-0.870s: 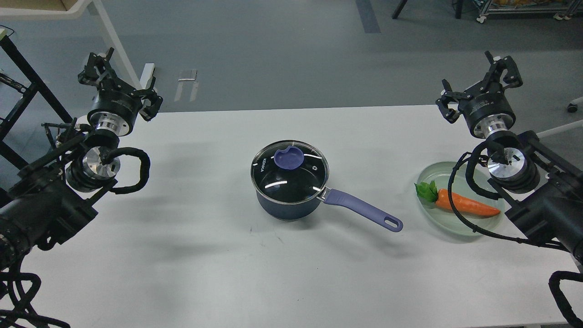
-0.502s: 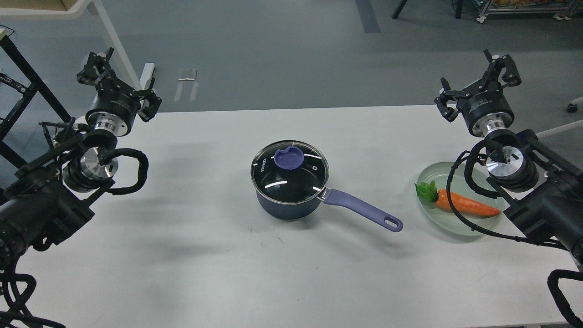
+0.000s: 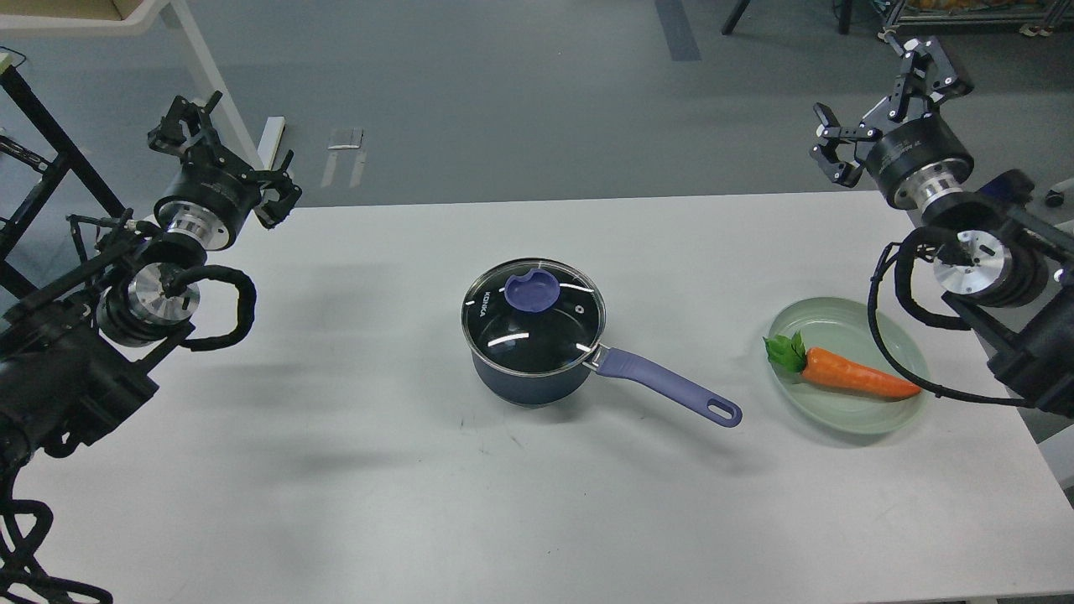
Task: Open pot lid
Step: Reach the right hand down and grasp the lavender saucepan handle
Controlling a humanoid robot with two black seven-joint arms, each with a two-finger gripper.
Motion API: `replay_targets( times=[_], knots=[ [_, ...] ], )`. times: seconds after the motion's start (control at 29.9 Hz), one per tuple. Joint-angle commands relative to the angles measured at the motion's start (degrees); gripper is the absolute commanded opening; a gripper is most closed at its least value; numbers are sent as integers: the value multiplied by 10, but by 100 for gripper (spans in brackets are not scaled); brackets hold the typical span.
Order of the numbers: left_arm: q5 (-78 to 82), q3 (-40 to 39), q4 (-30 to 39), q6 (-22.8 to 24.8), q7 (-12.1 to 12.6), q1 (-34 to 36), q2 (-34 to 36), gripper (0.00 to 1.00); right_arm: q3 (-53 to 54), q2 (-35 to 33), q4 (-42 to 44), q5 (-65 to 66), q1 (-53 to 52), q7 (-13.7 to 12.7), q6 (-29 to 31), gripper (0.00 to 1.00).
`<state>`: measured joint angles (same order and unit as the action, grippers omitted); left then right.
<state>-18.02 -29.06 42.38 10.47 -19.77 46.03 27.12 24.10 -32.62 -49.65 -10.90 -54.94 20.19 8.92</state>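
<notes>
A dark blue pot [image 3: 530,373] with a long purple handle [image 3: 671,393] stands at the middle of the white table [image 3: 352,470]. A glass lid [image 3: 534,317] with a purple knob [image 3: 532,290] sits flat on it. My left gripper [image 3: 225,159] is open and empty, raised at the table's far left edge, well away from the pot. My right gripper [image 3: 888,99] is open and empty, raised beyond the table's far right corner, also far from the pot.
A pale green plate [image 3: 873,335] holding a toy carrot [image 3: 847,376] lies at the right, below my right arm. The table's far edge runs behind both grippers. A white frame leg [image 3: 210,75] and a black stand [image 3: 50,126] are at the left.
</notes>
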Motion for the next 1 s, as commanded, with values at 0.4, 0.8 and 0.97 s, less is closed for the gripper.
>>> replay_targets(
  times=[0.4, 0.8, 0.97],
  knots=[
    [3, 27, 2, 1, 4, -4, 6, 99, -515, -59, -257, 284, -420, -1, -21, 99],
    [35, 46, 31, 22, 0, -11, 40, 99, -790, 144, -405, 545, -573, -1, -102, 99],
    [45, 46, 32, 27, -1, -10, 55, 99, -856, 174, -395, 618, -555, -1, -144, 99]
  ],
)
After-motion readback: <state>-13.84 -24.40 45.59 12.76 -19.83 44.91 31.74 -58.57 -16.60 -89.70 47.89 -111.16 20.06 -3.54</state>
